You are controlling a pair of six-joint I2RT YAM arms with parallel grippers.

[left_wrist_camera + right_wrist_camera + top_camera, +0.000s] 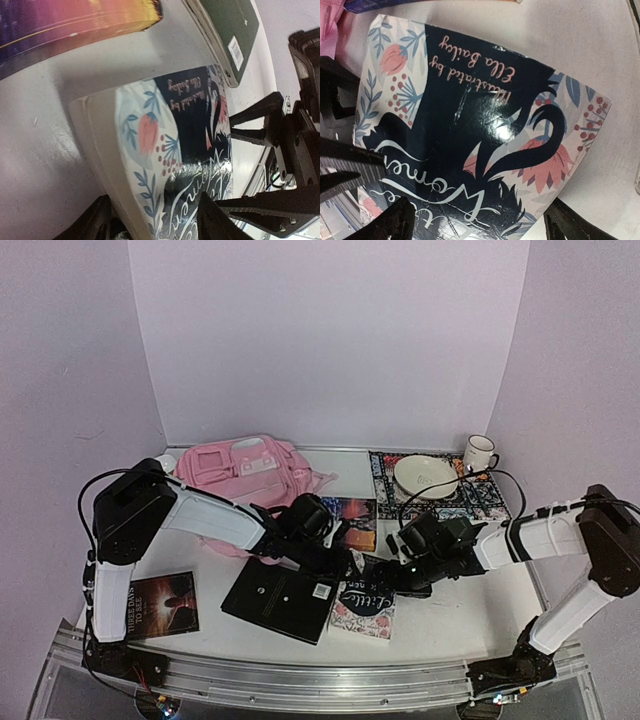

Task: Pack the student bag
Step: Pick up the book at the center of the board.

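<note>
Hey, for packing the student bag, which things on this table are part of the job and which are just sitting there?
Belongs, likely: soft pink fabric backpack; floral-covered paperback book; flat black hardcover book; sunset-cover book; dark-covered book near left.
Lying about: round white bowl; white enamel mug; patterned square mat.

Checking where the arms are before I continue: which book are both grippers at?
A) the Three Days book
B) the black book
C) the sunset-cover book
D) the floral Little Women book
D: each wrist view shows the floral Little Women book lying between the fingers of its own gripper, the left gripper and the right gripper.
</note>
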